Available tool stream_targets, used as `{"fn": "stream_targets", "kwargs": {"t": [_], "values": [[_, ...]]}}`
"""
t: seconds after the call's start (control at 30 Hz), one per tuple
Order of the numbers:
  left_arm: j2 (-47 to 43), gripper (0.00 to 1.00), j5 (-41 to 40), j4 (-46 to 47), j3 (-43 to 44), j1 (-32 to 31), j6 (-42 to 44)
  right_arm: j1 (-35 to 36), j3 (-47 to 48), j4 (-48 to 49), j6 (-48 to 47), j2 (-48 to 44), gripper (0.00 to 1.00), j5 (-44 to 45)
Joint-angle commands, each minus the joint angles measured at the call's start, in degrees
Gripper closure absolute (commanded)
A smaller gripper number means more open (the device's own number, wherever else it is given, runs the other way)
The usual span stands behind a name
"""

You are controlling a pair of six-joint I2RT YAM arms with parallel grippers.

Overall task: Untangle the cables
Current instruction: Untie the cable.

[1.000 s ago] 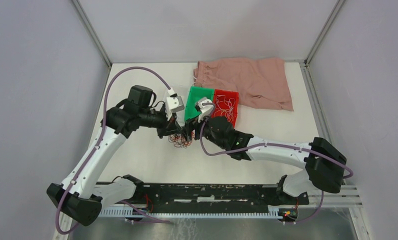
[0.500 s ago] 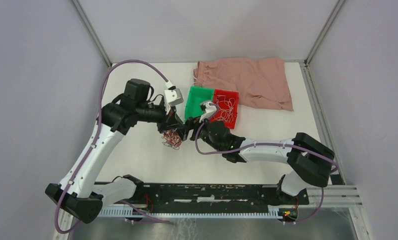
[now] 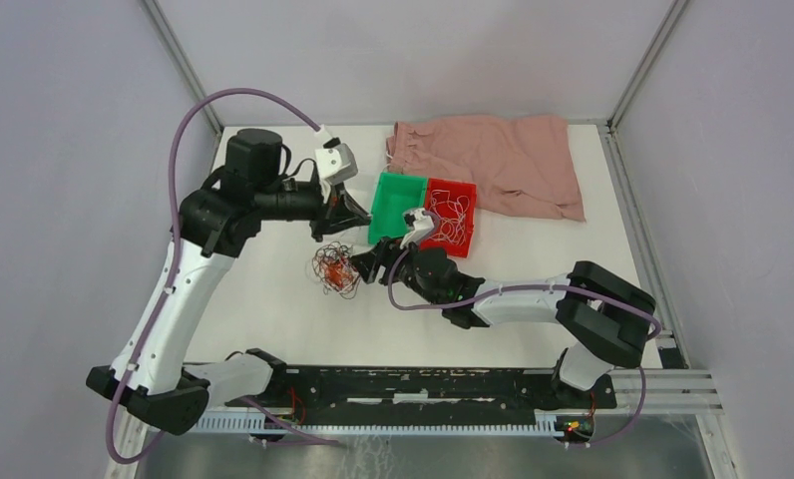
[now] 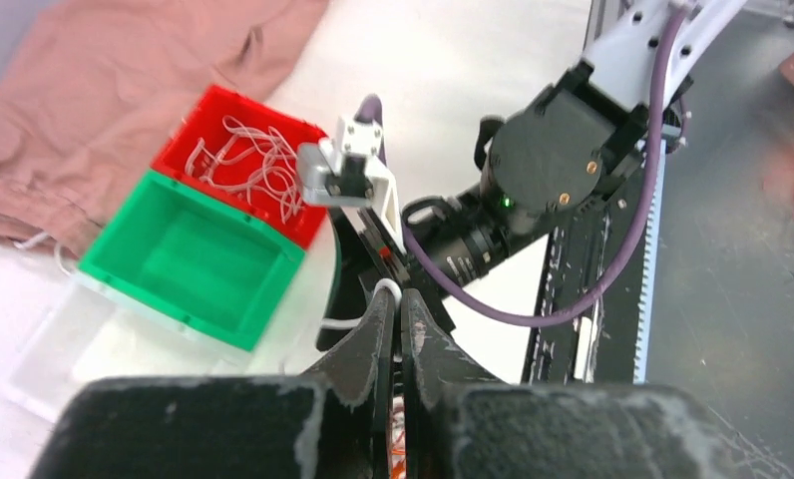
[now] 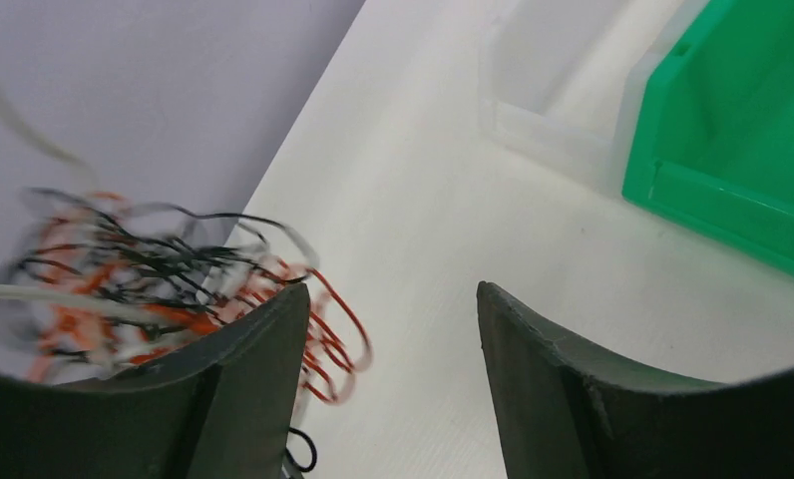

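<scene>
The cables point(image 3: 333, 267) form a fist-sized tangle of orange, black and white strands left of the bins, blurred in the right wrist view point(image 5: 124, 269). My left gripper point(image 3: 345, 220) is raised above it, shut on a white cable point(image 4: 388, 286) that loops over its tips point(image 4: 398, 297); orange strands show below between its fingers. My right gripper point(image 3: 365, 267) stands open just right of the tangle. In its own view the gap point(image 5: 393, 304) holds nothing and the tangle lies against the left finger point(image 5: 258, 339). More white cables point(image 3: 453, 215) lie in the red bin point(image 3: 465, 190).
A green bin point(image 3: 385, 190) adjoins the red bin, with a clear tray point(image 5: 553, 100) at its left side. A pink cloth point(image 3: 503, 160) lies at the back right. The black rail point(image 3: 423, 384) runs along the near edge.
My left gripper has risen and pulled back toward the far side. My right gripper stays beside the tangle, still open.
</scene>
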Motion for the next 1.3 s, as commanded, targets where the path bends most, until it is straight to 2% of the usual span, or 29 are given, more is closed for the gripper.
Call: {"fn": "stream_targets", "kwargs": {"t": [0.0, 0.23, 0.43, 0.63, 0.87, 1.27], "values": [[1.42, 0.97, 1.66, 2.96, 7.82, -0.34, -4.15, 0.1, -1.27, -1.66, 0.73, 0.16, 0.32, 2.85], [2.23, 0.97, 0.08, 2.7, 11.8, -0.3, -2.01, 0.29, -3.94, -3.62, -1.87, -3.48, 0.34, 5.03], [-1.35, 0.97, -1.5, 1.46, 2.49, -0.33, 3.64, -0.73, -3.09, -16.62, -9.81, -18.76, 0.24, 4.93], [-2.73, 0.97, -1.99, 1.33, -3.95, -0.34, 7.33, -1.38, -0.15, -27.2, -13.84, -25.73, 0.21, 1.13], [-2.51, 0.97, -0.3, 2.29, -4.71, -0.36, 6.28, -1.35, 3.38, -25.33, -15.29, -24.21, 0.19, -2.9], [-2.61, 0.97, 3.26, 2.83, -4.32, -0.59, 3.26, -1.4, 8.16, -18.81, -14.18, -17.31, 0.19, 1.2]]}}
